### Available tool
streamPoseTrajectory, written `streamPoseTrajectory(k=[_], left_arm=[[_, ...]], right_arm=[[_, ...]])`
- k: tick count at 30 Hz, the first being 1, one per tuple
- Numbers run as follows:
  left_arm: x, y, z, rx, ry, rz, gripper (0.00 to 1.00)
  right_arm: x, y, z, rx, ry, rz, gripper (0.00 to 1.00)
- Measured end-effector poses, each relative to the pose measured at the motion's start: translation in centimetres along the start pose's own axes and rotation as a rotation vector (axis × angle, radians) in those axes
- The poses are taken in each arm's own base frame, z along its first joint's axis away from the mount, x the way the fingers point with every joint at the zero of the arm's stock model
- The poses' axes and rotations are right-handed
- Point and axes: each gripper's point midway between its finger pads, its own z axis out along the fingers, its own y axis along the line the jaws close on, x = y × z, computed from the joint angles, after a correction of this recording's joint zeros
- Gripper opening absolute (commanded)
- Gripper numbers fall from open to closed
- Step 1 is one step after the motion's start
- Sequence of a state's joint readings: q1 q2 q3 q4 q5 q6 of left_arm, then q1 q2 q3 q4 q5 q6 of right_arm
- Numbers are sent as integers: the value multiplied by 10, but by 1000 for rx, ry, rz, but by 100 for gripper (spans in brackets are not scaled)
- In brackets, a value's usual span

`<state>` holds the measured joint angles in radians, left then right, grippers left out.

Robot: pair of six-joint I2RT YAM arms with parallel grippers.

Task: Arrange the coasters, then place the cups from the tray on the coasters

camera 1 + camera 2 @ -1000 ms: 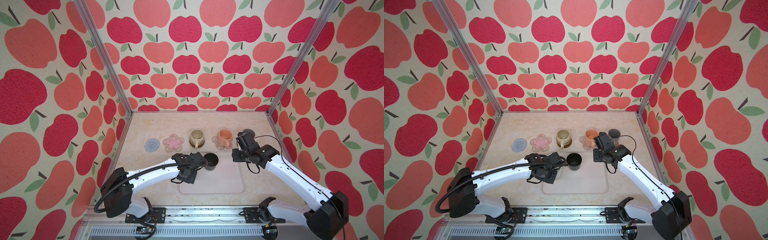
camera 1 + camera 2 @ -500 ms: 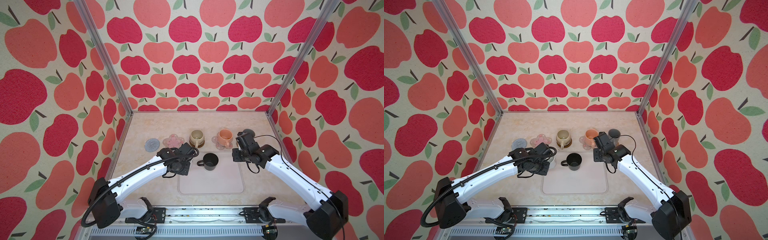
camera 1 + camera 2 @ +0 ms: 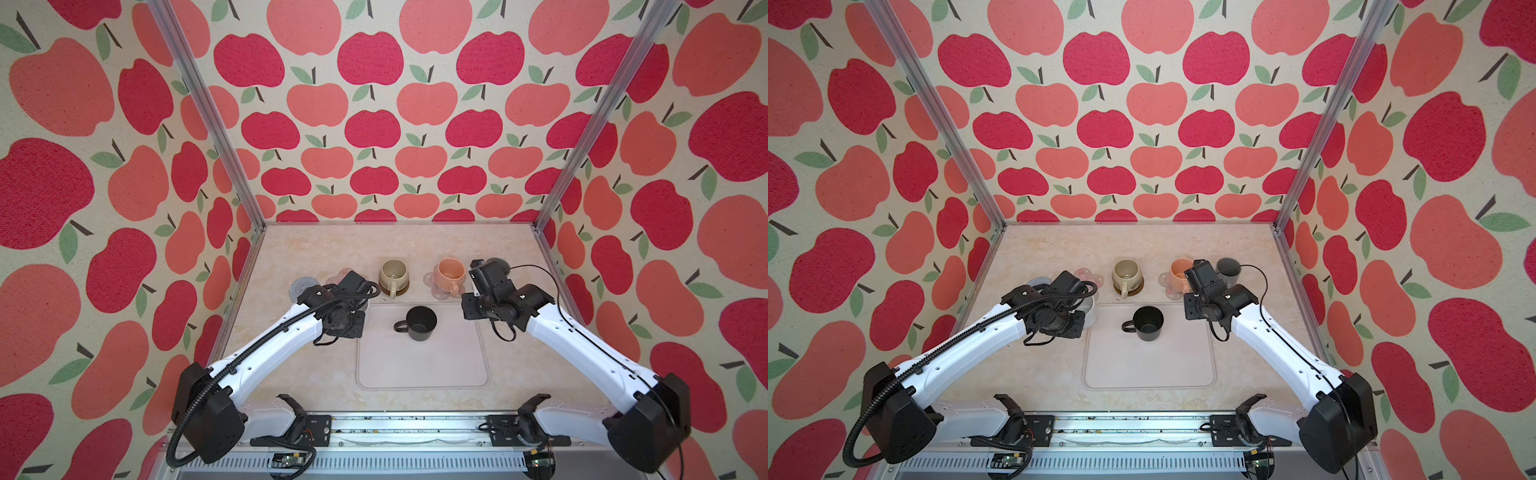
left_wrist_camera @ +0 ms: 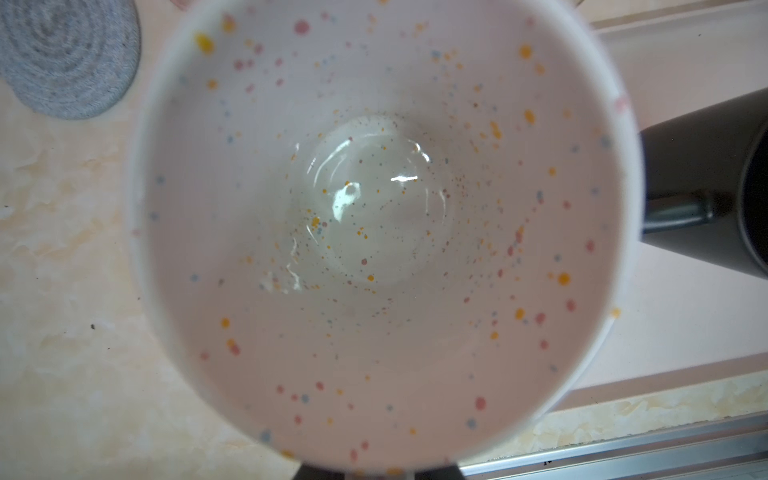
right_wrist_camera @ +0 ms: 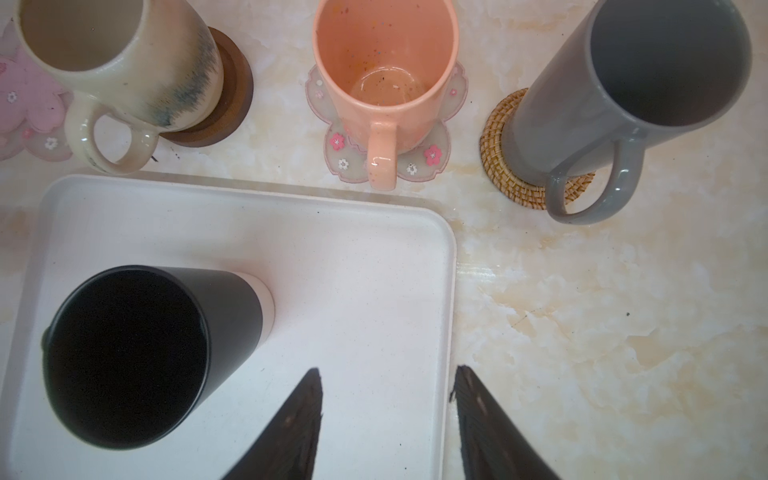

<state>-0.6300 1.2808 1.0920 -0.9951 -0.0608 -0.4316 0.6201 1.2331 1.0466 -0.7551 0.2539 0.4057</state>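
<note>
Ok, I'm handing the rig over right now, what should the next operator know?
Left gripper: shut on the white cup, near the grey coaster.
Right gripper: open, empty, above the tray edge.
Done: cream cup on wooden coaster, peach cup on a pink coaster, grey cup on rattan coaster.
To do: white cup onto a free coaster (grey, or second pink coaster); black cup, on the tray, onto the other.

No writing, label, brand or number can be read anywhere.

Speckled white mug (image 4: pixel 374 249); black mug (image 3: pixel 421 324); grey coaster (image 4: pixel 66 54); apple-print walls (image 3: pixel 370 124).
</note>
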Motion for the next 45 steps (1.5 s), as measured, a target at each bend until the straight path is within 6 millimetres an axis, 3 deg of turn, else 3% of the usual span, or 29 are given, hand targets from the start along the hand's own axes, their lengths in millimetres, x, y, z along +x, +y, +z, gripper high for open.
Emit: streamPoseTrajectory(k=[10, 19, 25, 45], left_arm=[[-27, 28, -9, -3, -30, -33, 0], [-38, 42, 4, -3, 10, -56, 0], [-57, 46, 7, -9, 5, -51, 0], [-78, 54, 22, -2, 19, -68, 0]], right_arm=[[-11, -7, 2, 16, -5, 13, 55], [-13, -5, 11, 8, 22, 16, 55], [-17, -4, 12, 2, 25, 19, 55], [-26, -10, 15, 8, 23, 33, 55]])
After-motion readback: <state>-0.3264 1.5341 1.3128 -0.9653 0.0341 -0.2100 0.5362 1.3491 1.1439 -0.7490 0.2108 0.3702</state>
